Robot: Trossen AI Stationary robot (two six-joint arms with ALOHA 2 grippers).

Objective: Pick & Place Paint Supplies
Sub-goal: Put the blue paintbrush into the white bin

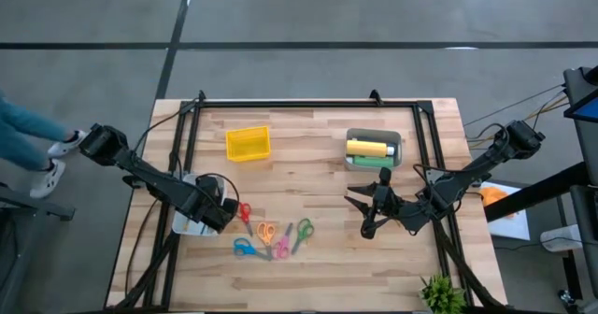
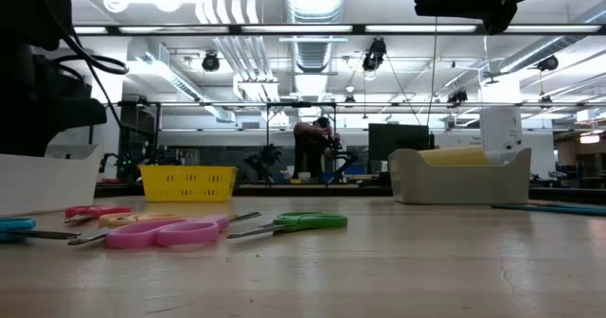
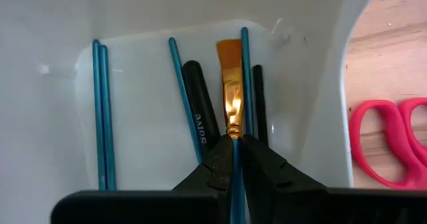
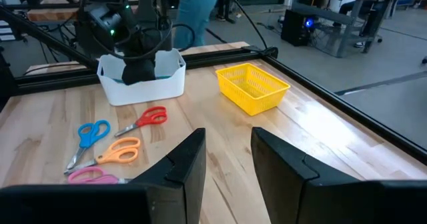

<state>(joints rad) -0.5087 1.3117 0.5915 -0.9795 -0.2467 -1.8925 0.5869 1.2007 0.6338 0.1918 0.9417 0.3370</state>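
Observation:
My left gripper (image 3: 233, 141) reaches down into the white bin (image 1: 185, 222) at the table's left and is shut on a brush with orange bristles (image 3: 229, 52), a gold ferrule and a teal shaft. Several teal brushes (image 3: 101, 111) and black pens (image 3: 200, 111) lie in the bin beside it. A yellow paint bottle (image 1: 368, 148) and a green one (image 1: 371, 161) lie in the grey bin (image 1: 398, 144) at the far right. My right gripper (image 4: 227, 159) hovers open over the table right of centre, with nothing between its fingers. My left gripper pinches the brush's teal shaft (image 3: 235, 163) between its two fingertips, just behind the gold ferrule. The fingers come from above, pointing down into the bin, and the shaft runs back between them. Whether the bristle end touches the bin I cannot tell.
A yellow basket (image 1: 248, 144) stands at the far left. Several scissors lie near the front: red (image 1: 244, 211), orange (image 1: 266, 231), blue (image 1: 247, 249), pink (image 1: 281, 246) and green (image 1: 301, 232). A green plant (image 1: 441, 293) sits at the near right corner. A black frame (image 1: 308, 103) rims the table.

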